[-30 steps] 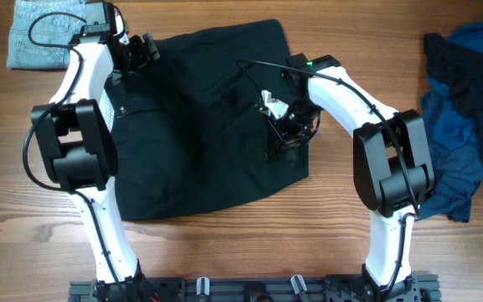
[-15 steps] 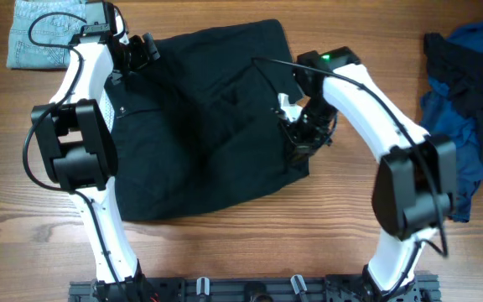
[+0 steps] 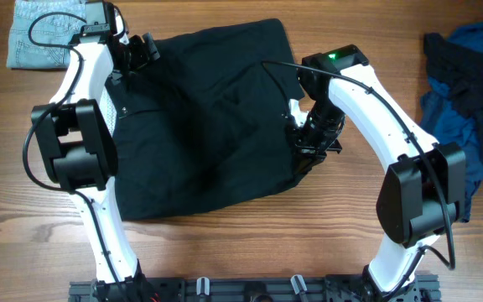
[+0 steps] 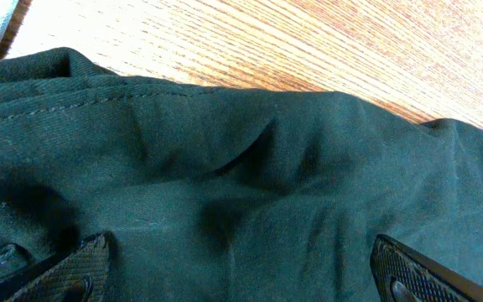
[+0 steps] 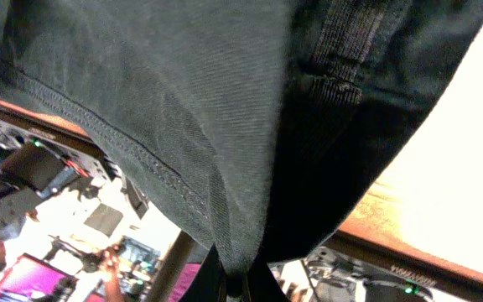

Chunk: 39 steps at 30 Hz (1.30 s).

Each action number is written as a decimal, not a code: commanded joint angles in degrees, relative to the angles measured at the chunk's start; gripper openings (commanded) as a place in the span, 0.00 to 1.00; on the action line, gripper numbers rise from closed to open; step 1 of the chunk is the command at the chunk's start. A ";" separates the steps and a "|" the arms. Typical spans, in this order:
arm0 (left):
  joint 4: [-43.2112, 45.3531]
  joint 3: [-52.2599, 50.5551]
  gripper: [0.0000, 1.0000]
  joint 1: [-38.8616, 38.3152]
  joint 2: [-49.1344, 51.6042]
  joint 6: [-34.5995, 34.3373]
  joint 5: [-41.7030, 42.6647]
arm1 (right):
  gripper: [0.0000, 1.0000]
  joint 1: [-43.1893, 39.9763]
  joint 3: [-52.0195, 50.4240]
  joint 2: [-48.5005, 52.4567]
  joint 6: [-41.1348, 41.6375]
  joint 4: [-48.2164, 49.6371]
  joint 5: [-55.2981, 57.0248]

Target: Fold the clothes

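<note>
Starting nearest the arms' bases, a strip of bare wooden table (image 3: 250,247) lay in front of the black shorts (image 3: 199,126), whose near hem ran at a slight slant across it. The shorts lay spread mostly flat in the middle of the table, between the two arms, with soft creases through their centre. The left arm (image 3: 82,143) stood over the shorts' left side and hid part of that edge.

At the shorts' right edge, about halfway back, the right gripper (image 3: 307,151) pointed down with its fingers pressed together on a pinch of the black cloth. From the right wrist camera, the fabric gathered into that closed grip and hung from it in a fold with a stitched hem, raised off the wood. Well to the right of the shorts, a heap of royal-blue and navy garments (image 3: 464,109) sat apart from them.

Farther back, at the shorts' far left corner, the left gripper (image 3: 145,49) hung with its jaws spread wide. In the left wrist view, one finger showed at each lower corner and dark cloth filled the space between them. Whether the fingers touched the cloth could not be told. Just beyond that corner, to the shorts' far left, a light-blue denim garment (image 3: 44,33) lay on the table, partly covered by the left arm's wrist.
</note>
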 commanded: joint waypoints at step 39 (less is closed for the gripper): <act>2.69 -0.59 1.00 1.09 -1.97 0.72 -0.33 | 0.91 -0.26 -23.76 -10.40 25.83 0.04 15.72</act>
